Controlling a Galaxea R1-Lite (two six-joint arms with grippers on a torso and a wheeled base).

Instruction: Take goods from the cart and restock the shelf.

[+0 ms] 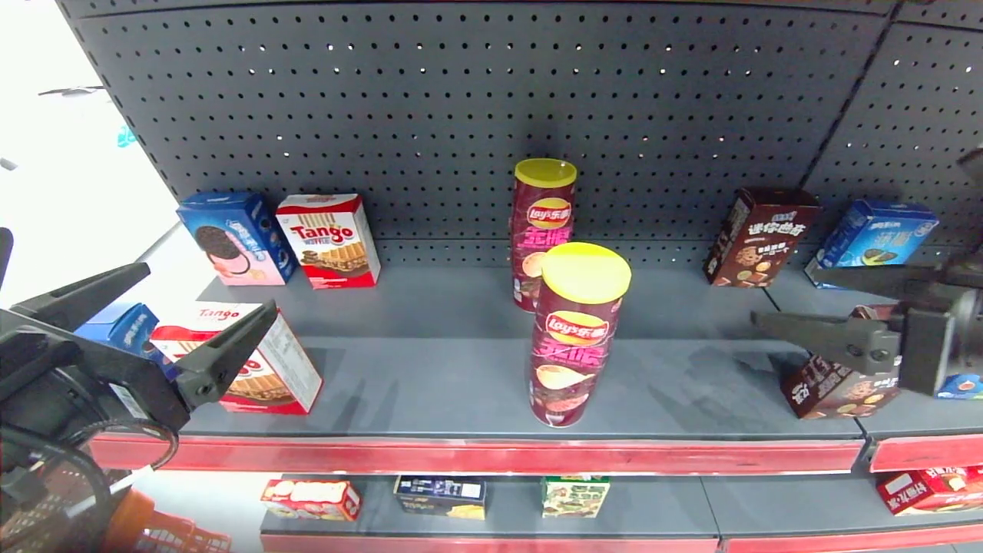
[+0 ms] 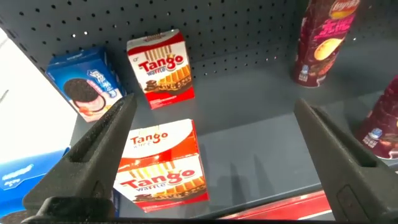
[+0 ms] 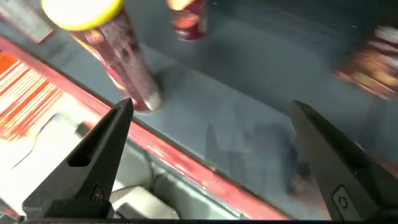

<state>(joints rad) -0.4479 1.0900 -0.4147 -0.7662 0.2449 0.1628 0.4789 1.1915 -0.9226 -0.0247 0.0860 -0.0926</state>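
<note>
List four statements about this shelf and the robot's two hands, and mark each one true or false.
1. The front chip can and rear chip can both stand upright on the shelf. True.
2. The left hand grips a wafer box. False: it is open and empty, and the front wafer box rests on the shelf.
3. The right hand is open and empty. True.
4. The blue cookie box stands to the right of the rear wafer box. False: it stands to its left.
</note>
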